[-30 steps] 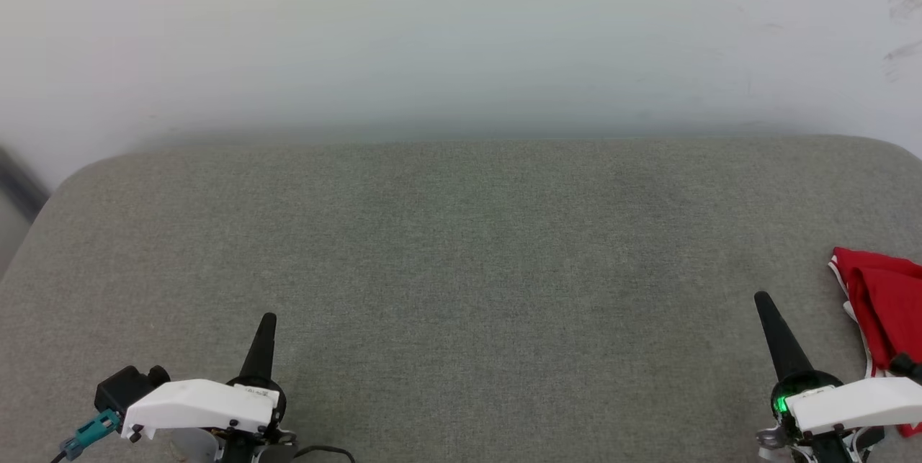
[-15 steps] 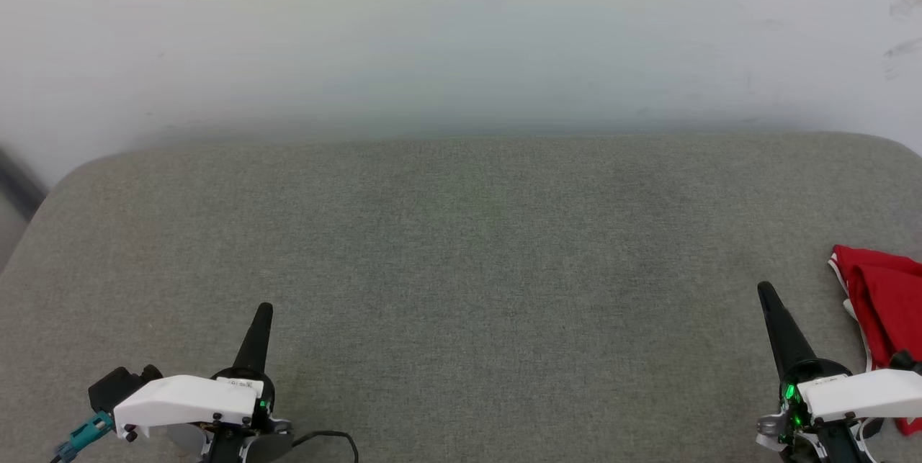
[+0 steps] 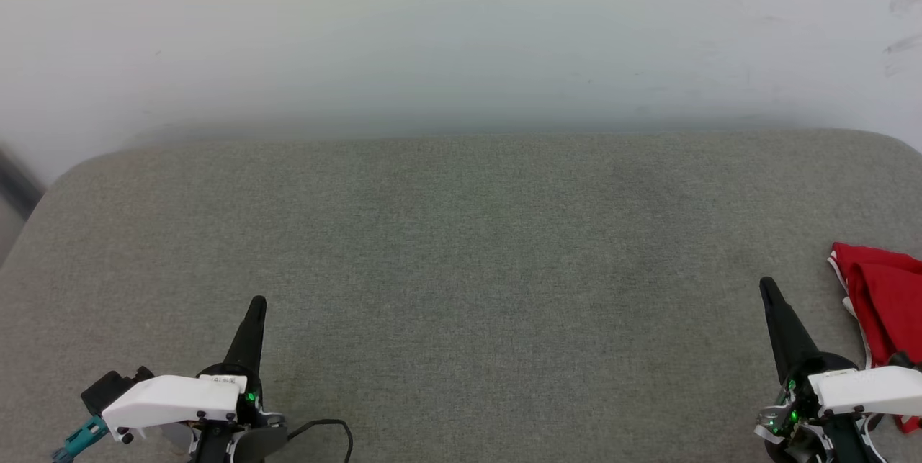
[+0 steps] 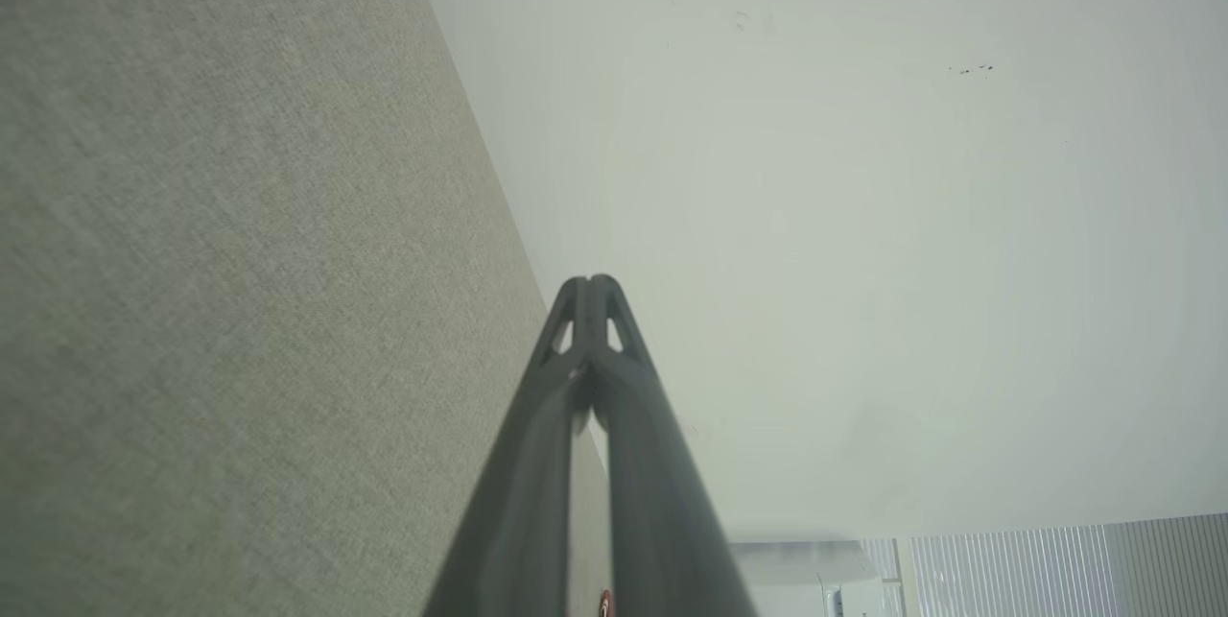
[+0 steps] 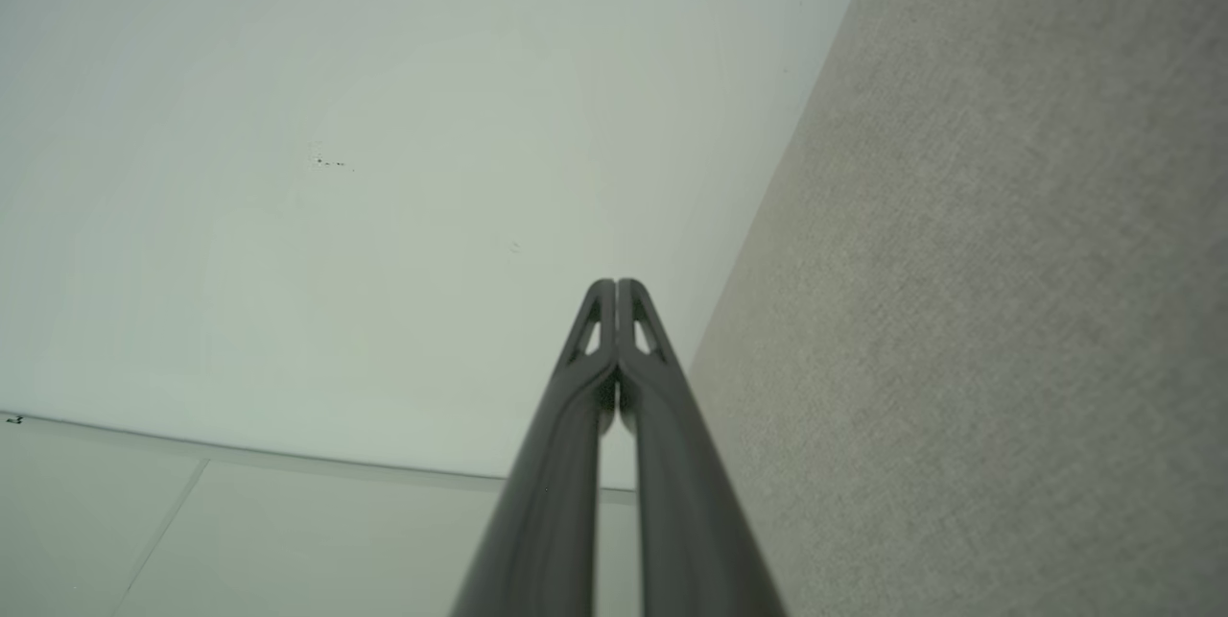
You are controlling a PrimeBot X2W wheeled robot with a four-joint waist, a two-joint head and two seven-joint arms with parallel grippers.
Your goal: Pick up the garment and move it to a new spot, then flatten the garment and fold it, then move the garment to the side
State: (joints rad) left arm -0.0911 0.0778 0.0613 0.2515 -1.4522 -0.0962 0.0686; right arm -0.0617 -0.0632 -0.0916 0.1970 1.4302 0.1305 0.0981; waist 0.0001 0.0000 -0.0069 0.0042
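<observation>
1. Head view
   - The garment (image 3: 884, 294) lies on the bench (image 3: 461, 247) at its right edge, towards the near corner. The picture edge cuts it off.
   - It lies to the right of the right gripper (image 3: 766, 283), near the fingers but not touching them. That arm's white wrist housing covers its lower part.
   - The left gripper (image 3: 257, 301) is at the near left of the bench, well apart from the garment.
   - The garment is bright red and bunched in soft folds, with a narrow white trim along its left border.
   - Each gripper shows as a single dark tapered spike pointing towards the wall (image 3: 461, 31).

2. Left wrist view
   - The left gripper (image 4: 590, 285) has its two fingers pressed together at the tips, with nothing between them.
   - The bench (image 4: 240, 262) lies to the left of the fingers and the wall (image 4: 863, 214) to the right.

3. Right wrist view
   - The right gripper (image 5: 615, 284) has its fingertips meeting, with only a thin slit lower down, and it holds nothing.
   - The bench (image 5: 1007, 262) lies to the right of the fingers and the wall (image 5: 336, 166) to the left.
</observation>
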